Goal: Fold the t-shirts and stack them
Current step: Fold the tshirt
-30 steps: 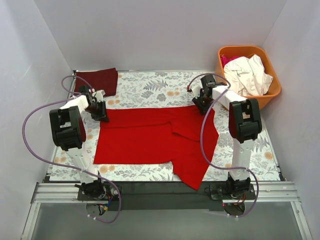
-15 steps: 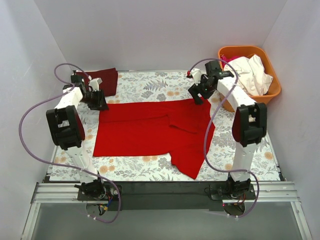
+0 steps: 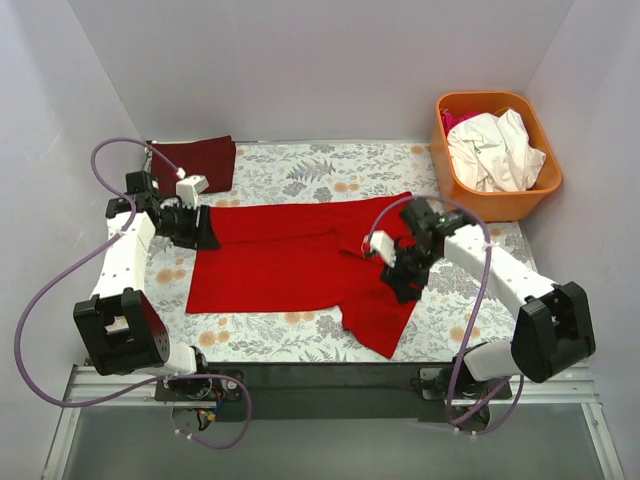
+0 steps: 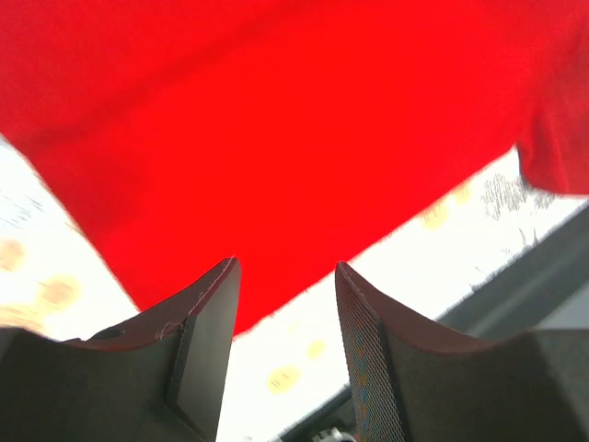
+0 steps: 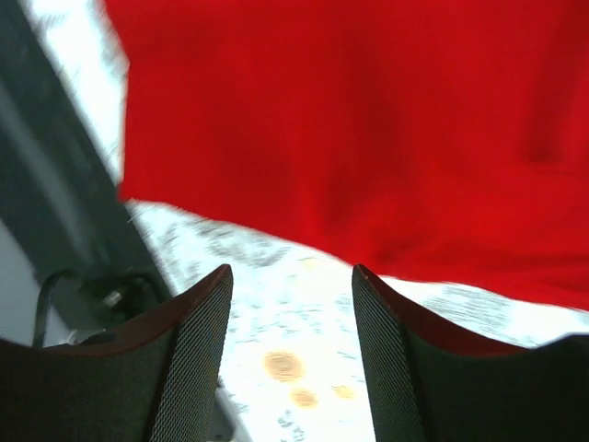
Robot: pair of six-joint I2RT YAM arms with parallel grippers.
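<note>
under the right gripper (image 3: pixel 398 283) lies the red shirt (image 3: pixel 290 255), spread flat, a doubled flap (image 3: pixel 365 240) just beyond the jaws, which stand spread with nothing between them. the left gripper (image 3: pixel 203 232), over the shirt's corner, is spread and empty too. risk: if the right gripper bites both layers, the flap drags and skews the fold; a shallow left pinch could slip off the hem.

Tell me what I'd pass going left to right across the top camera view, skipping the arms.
folded dark red shirt → spread red t-shirt → orange basket holding white clothes
</note>
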